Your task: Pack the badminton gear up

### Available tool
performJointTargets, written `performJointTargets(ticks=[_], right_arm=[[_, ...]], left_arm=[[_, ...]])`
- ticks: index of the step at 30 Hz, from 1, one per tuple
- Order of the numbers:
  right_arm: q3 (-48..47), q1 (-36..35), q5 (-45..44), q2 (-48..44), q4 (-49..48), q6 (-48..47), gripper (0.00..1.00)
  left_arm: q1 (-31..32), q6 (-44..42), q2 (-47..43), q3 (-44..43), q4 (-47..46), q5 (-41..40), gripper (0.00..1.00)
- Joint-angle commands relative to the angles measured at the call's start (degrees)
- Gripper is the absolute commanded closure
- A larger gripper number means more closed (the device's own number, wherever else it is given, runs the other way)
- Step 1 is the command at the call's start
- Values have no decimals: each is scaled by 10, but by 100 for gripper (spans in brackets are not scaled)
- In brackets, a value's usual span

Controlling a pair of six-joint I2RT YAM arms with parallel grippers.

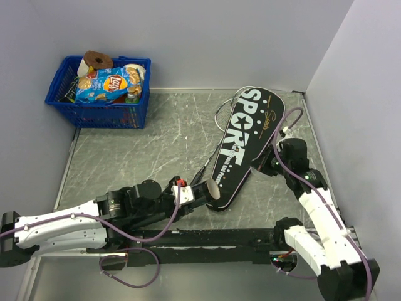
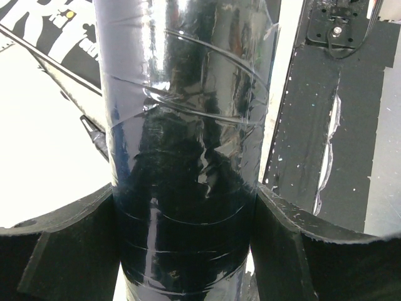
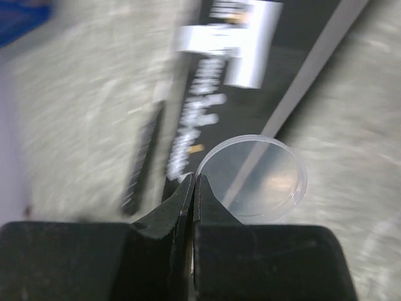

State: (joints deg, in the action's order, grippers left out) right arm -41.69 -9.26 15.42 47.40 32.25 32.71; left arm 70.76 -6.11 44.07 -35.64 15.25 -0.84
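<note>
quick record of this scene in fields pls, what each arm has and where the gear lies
left gripper: jaws closed around the dark tube
right gripper: jaws shut, pinching the rim of a clear lid
bag: lying flat, lettered SPORT
racket: head showing at the bag's left edge
basket: far left corner, holding a crisp packet
</note>
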Motion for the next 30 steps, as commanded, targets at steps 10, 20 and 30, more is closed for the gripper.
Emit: performJointTargets(ticks=[10,20,30], right_arm=[[-81,-129,229,-78,-52,1,94],[-59,-185,338,-80,-120,7,89],[-60,-255,327,-74,-151,16,88]], left_arm=[[3,14,-10,-22,-43,39,99],[3,13,-18,-21,-47,47,98],[3,14,-17,-22,-44,45,98]])
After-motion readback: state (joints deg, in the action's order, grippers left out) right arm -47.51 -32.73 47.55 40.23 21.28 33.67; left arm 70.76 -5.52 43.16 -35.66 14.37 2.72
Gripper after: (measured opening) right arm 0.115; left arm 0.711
